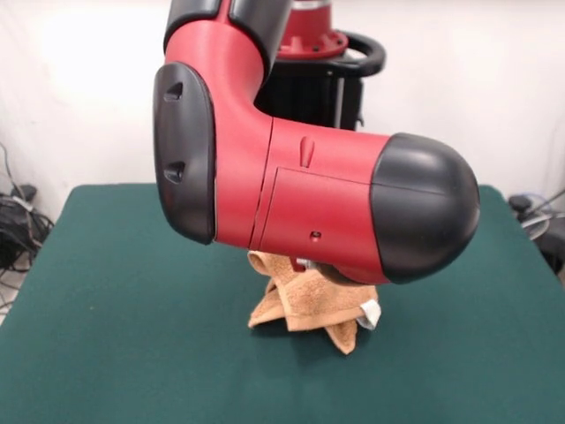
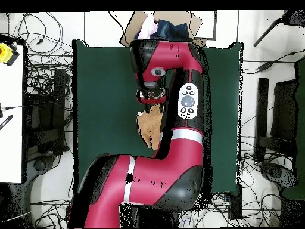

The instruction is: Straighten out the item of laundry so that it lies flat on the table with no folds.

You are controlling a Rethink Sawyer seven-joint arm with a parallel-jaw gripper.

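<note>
The peach towel [image 1: 309,305] is bunched into a peak near the middle of the green table [image 1: 115,291]. Its top is drawn up under the arm and its lower folds rest on the felt. A white tag [image 1: 372,312] shows at its right side. In the front view the big red and black arm link [image 1: 309,194] hides the gripper. In the overhead view the gripper [image 2: 152,102] points down onto the top of the towel [image 2: 152,128], and its jaws are open. The table [image 2: 101,89] is far larger than the towel.
The arm [image 2: 179,161] spans the table's middle from the robot's base. A cardboard box [image 2: 161,27] sits at the table's far edge in the overhead view. Cables lie on the floor at both sides, and a white bench with a yellow object [image 2: 6,53] stands at the left.
</note>
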